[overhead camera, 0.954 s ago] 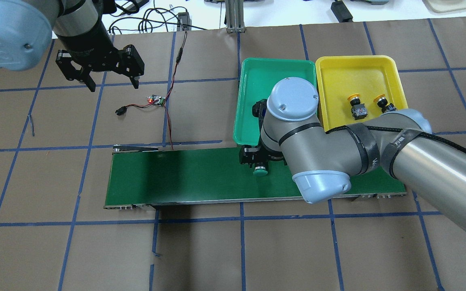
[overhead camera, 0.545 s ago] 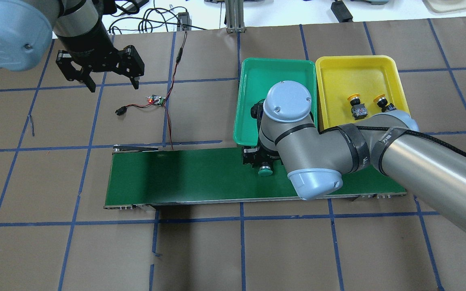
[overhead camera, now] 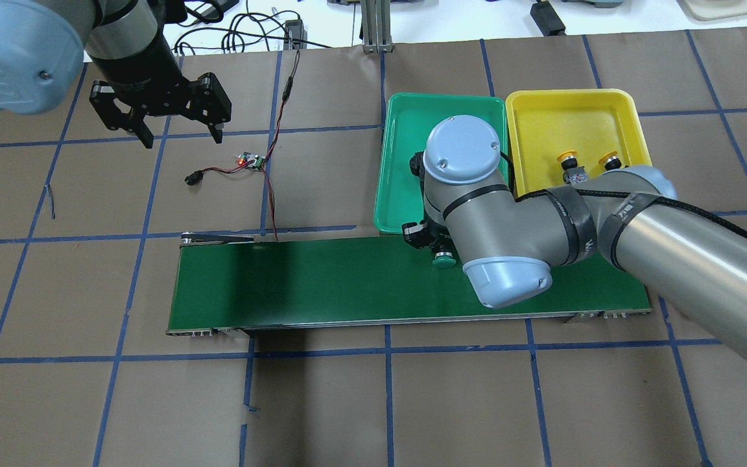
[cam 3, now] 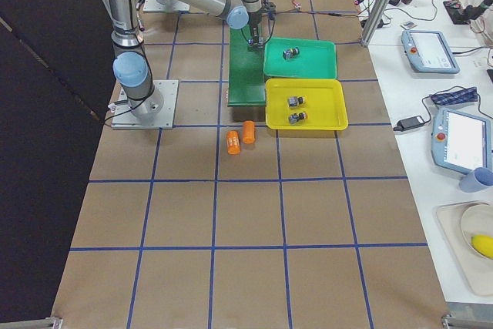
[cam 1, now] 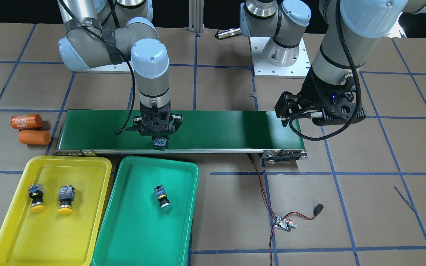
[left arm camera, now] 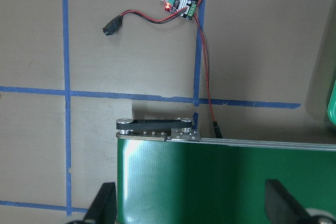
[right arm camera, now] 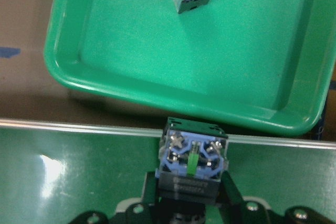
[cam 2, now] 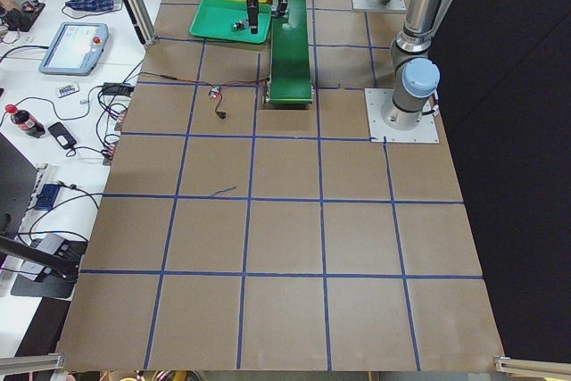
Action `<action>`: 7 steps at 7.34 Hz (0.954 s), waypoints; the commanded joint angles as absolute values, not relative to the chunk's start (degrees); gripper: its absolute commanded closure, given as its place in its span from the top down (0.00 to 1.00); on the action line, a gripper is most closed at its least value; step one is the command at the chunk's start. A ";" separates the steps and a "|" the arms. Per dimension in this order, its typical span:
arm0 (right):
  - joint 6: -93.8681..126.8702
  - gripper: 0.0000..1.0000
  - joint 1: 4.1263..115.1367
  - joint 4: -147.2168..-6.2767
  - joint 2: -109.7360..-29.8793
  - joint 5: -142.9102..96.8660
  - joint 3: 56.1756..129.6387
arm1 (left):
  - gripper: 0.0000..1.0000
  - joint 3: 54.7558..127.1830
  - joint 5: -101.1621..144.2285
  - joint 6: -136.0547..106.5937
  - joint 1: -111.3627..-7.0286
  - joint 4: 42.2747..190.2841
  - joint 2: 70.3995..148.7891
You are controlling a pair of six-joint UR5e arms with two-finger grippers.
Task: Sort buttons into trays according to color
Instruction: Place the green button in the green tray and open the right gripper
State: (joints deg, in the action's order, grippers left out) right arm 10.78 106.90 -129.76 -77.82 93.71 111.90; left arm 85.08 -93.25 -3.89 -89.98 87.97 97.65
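Observation:
My right gripper [cam 1: 158,139] is shut on a green button [right arm camera: 192,161] and holds it over the conveyor's far edge, just short of the green tray [cam 1: 139,229]. The button's green cap shows in the overhead view [overhead camera: 444,261]. A second green button [cam 1: 162,198] lies in the green tray [right arm camera: 131,51]. Two yellow buttons [cam 1: 36,197] [cam 1: 66,199] lie in the yellow tray [cam 1: 20,236]. My left gripper [overhead camera: 182,133] is open and empty, above the table beyond the conveyor's left end.
The dark green conveyor belt [overhead camera: 315,279] runs across the middle of the table. A small circuit board [overhead camera: 250,161] with red and black wires lies beside its left end. Two orange cylinders [cam 1: 26,121] [cam 1: 34,137] lie by its right end.
My right gripper has carried the green button across the belt toward the green tray. The left arm has not moved.

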 commanded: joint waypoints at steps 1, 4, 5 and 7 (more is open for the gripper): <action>8.02 0.12 103.12 -127.46 -77.78 93.78 106.73 | 1.00 85.08 -93.34 -3.87 -89.91 87.98 97.65; -2.17 0.12 93.01 -125.78 -75.86 90.11 101.18 | 1.00 85.08 -93.34 -3.78 -90.00 88.07 97.65; -3.76 0.12 92.73 -126.21 -72.28 89.74 98.38 | 1.00 85.08 -93.34 -3.78 -89.91 88.07 97.65; -3.96 0.16 92.99 -127.35 -63.41 89.74 92.23 | 1.00 85.08 -93.34 -3.78 -89.91 88.07 97.65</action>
State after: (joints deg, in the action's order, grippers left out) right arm -3.57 92.96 -126.68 -68.54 89.91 95.79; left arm 85.08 -93.34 -3.78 -89.93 88.06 97.65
